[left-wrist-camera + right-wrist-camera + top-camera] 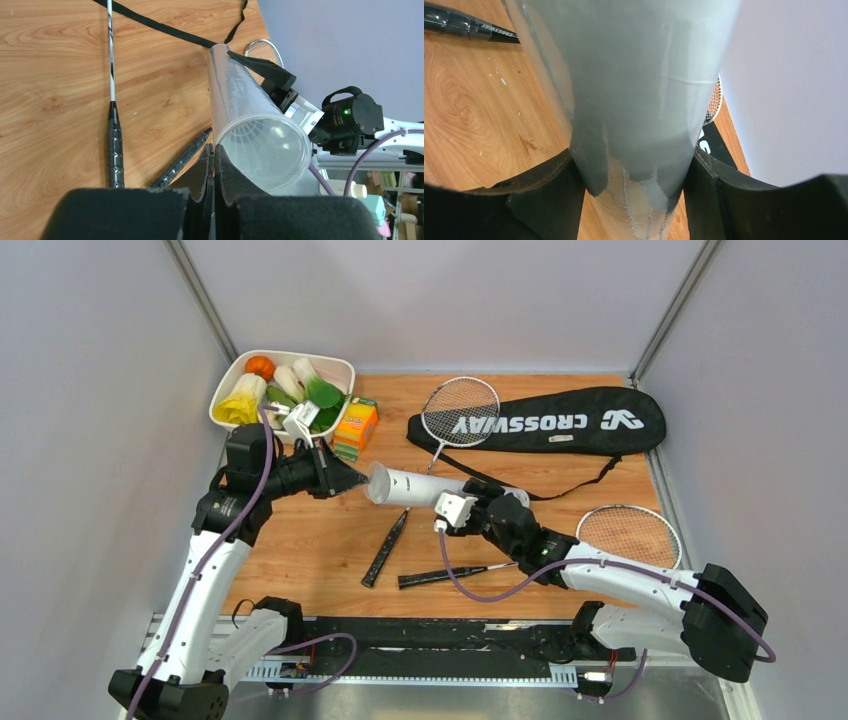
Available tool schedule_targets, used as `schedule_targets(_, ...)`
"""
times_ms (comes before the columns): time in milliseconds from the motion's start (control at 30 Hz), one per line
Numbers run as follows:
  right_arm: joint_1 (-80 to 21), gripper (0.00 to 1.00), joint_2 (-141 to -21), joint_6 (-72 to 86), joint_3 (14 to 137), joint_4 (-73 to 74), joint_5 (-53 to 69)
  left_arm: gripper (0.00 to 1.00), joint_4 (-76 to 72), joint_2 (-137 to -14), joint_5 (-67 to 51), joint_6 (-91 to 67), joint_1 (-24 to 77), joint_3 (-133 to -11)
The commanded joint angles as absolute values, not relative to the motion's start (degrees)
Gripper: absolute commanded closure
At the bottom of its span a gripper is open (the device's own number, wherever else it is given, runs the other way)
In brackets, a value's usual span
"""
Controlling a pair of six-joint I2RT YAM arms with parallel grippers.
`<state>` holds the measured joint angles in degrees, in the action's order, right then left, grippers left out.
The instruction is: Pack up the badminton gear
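We count two rackets [459,412] [628,536], one tube [405,486] and one bag [560,422] on the counter [300,540]. The right pincer [452,508], its arm stretched low toward 10 o'clock, grips the tube. The left pincer [213,155] is closed at its mouth.

The word "CROSSWAY" is printed in large white capitals along the black bag [540,422] lying at the far right of the table, with a white emblem set beside the word towards the bag's right end; from the top camera the lettering is seen upside down. The same word, "CROSSWAY", is read in small white letters on a racket handle [469,29] in the right wrist view. Print on the orange-and-green box [355,427] at the far left cannot be made out.
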<state>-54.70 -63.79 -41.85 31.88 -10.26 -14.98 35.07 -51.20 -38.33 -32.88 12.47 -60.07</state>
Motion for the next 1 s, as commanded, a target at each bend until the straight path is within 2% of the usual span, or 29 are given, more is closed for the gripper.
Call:
schedule_targets(0, -55.2, 0.41, -64.0, -41.0, 36.2, -15.7, -15.1, 1.0, 34.7, -50.5, -38.7, -32.5, 13.9, -60.5)
schedule_targets(333, -55.2, 0.41, -64.5, -40.8, 36.8, -15.0, -15.5, 1.0, 36.8, -51.2, -35.2, -30.9, 15.1, -61.0)
schedule_targets(967, -56.7, 0.41, -67.4, -41.4, 38.0, -14.9, -16.4, 1.0, 45.1, -54.4, -19.8, -26.2, 19.7, -65.2)
